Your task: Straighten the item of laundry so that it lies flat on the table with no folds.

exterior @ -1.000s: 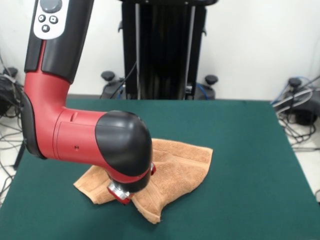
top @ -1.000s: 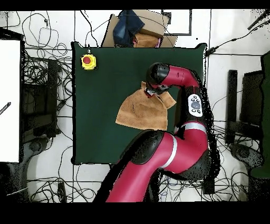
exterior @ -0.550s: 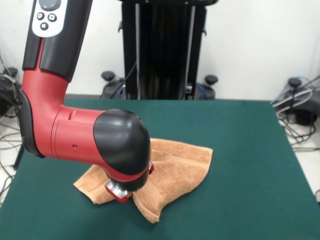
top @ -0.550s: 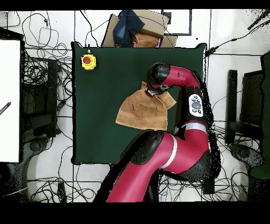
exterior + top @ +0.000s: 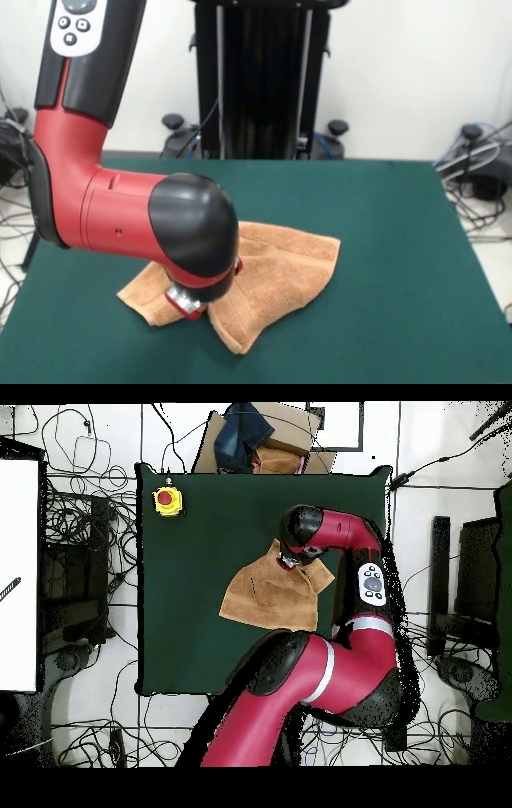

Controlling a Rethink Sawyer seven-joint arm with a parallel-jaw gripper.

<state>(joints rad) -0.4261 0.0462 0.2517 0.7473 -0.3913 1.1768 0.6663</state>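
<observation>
You see the peach towel [image 5: 272, 276] lying rumpled near the middle of the green counter [image 5: 400, 240], one corner folded. The gripper [image 5: 188, 304] presses down on the towel's edge; you cannot tell how it is set.

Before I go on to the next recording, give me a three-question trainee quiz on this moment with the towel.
1. True or false: the towel lies fully flat on the table.
2. In the overhead view, what sits at the table's top left corner? A) a yellow box with a red button B) a blue cup C) a white plate
3. Fill in: the arm's wrist end sits low over the ____.

Key: 1 false, it is rumpled and out of square; 2 A; 3 towel.
</observation>
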